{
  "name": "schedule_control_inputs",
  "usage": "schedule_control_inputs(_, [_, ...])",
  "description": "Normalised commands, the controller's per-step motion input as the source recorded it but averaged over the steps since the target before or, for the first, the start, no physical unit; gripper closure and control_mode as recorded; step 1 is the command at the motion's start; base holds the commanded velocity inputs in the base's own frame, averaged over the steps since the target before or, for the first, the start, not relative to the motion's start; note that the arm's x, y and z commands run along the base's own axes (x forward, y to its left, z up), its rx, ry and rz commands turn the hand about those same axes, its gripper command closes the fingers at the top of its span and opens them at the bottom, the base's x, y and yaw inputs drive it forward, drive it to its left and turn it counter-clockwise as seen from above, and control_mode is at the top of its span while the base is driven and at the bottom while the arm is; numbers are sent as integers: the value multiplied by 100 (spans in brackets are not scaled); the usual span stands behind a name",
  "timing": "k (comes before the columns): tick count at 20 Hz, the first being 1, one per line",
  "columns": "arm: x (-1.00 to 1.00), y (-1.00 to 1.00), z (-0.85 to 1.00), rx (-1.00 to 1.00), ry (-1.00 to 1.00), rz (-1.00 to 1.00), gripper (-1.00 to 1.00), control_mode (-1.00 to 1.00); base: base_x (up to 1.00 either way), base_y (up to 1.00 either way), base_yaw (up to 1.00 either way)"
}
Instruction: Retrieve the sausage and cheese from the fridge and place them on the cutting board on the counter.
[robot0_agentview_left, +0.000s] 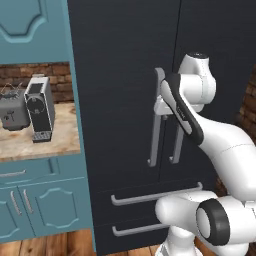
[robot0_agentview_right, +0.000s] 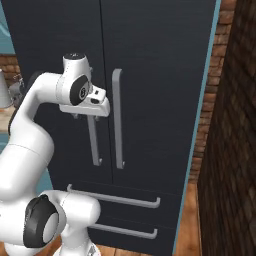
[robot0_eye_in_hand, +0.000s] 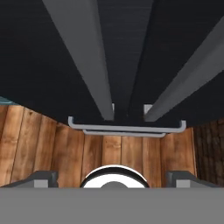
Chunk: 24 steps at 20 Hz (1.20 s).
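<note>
Fridge (robot0_agentview_left: 125, 75), both doors shut, fills my view from 12 to 6 o'clock. My gripper (robot0_agentview_right: 86, 118) hangs at the left door's handle (robot0_agentview_left: 156, 120), jaws spread wide, gripping nothing. Counter (robot0_agentview_left: 55, 137) at 9 o'clock carries a coffee machine (robot0_agentview_left: 40, 107).

1 fridge (robot0_agentview_left: 125, 75) with 2 doors, 2 upright bar handles (robot0_agentview_left: 155, 117) and 2 drawer handles (robot0_agentview_left: 155, 196); 1 counter (robot0_agentview_left: 30, 142) bearing 1 coffee machine (robot0_agentview_left: 39, 107) and 1 toaster (robot0_agentview_left: 12, 111)
</note>
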Motion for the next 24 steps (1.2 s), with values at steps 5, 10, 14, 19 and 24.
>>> schedule_control_inputs(5, [0,0,0,0,0,0,-100,100,-31,-23,0])
schedule_control_inputs(10, [0,0,0,0,0,0,-100,100,-2,-1,0])
schedule_control_inputs(14, [3,-8,-3,0,-7,0,-100,-100,0,0,0])
schedule_control_inputs(19, [17,-45,0,0,-29,-6,-100,-100,0,0,0])
schedule_control_inputs(24, [18,-53,0,4,-34,-13,-100,-100,0,0,0])
